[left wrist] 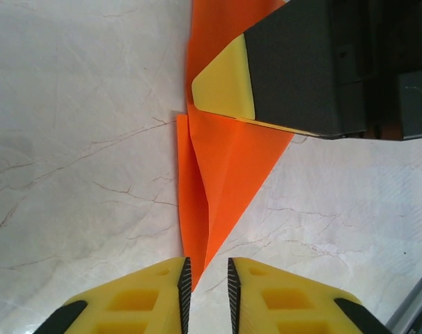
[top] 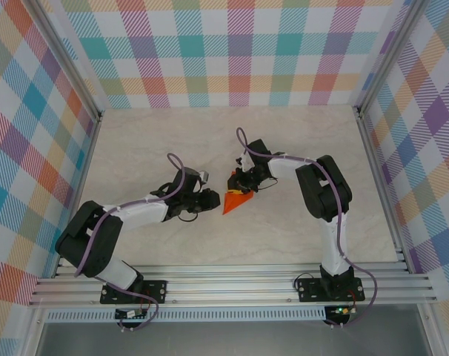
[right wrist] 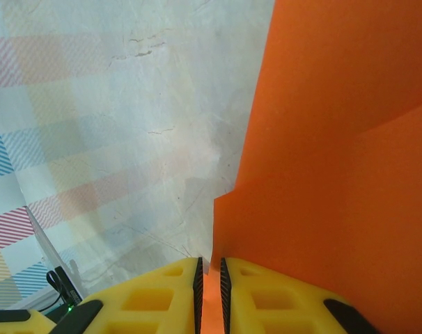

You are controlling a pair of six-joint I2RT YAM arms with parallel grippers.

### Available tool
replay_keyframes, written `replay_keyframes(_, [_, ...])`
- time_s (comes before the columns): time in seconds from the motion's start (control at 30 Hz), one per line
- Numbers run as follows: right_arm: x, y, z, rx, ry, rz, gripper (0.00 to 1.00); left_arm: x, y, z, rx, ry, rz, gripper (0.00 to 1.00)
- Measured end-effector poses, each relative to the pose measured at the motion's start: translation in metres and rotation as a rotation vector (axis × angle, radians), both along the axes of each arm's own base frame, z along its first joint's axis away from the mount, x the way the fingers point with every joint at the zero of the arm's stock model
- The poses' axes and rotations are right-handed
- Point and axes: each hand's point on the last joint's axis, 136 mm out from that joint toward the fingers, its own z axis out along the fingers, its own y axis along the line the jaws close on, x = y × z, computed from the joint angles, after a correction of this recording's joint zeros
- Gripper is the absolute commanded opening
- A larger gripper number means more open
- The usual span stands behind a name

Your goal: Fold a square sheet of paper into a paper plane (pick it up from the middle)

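The square sheet of paper (top: 237, 201) is bright orange and folded into a narrow pointed shape with a centre crease (left wrist: 225, 160), its tip aimed at the left arm. My right gripper (top: 247, 185) is at the wide end, and in the right wrist view its jaws (right wrist: 210, 268) are slightly open around an edge of the paper (right wrist: 336, 174). One right fingertip (left wrist: 225, 87) lies over the paper in the left wrist view. My left gripper (left wrist: 207, 268) stands slightly open at the tip, which reaches just into the gap beside the left pad (left wrist: 186, 278). From above, the left gripper (top: 213, 202) sits at the paper's left.
The pale marbled table (top: 165, 148) is walled by checked panels (top: 232, 52) at the back and sides. An aluminium rail (top: 232, 285) carrying both arm bases runs along the near edge. A corner of that rail (left wrist: 414, 306) lies well away from the left gripper.
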Motion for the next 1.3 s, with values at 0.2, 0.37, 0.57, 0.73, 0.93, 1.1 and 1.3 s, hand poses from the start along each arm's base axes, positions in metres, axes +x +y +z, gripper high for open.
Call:
replay_keyframes(0.2, [0.0,0.0,0.0,-0.001,0.0,0.003,0.17,0.002,-0.017,0.003,-0.053,0.032,-0.056,0.16])
replay_keyframes(0.37, [0.0,0.0,-0.001,-0.001,-0.002,0.005,0.17,0.003,-0.031,-0.009,-0.08,0.087,-0.105,0.16])
replay_keyframes(0.57, [0.0,0.0,-0.001,-0.001,-0.003,0.005,0.17,0.004,-0.042,-0.028,-0.091,0.138,-0.146,0.16])
replay_keyframes(0.73, [-0.001,0.0,-0.001,-0.002,-0.002,0.005,0.17,0.002,-0.042,-0.039,-0.078,0.159,-0.16,0.16])
replay_keyframes(0.93, [-0.001,-0.001,-0.001,-0.003,-0.005,0.01,0.17,-0.004,-0.038,-0.047,-0.064,0.169,-0.167,0.15])
replay_keyframes(1.1, [-0.001,-0.001,-0.001,-0.003,-0.008,0.013,0.17,-0.007,-0.034,-0.049,-0.052,0.148,-0.175,0.14])
replay_keyframes(1.3, [-0.001,-0.001,-0.001,-0.003,-0.009,0.015,0.17,-0.017,-0.02,-0.05,0.0,0.149,-0.165,0.14])
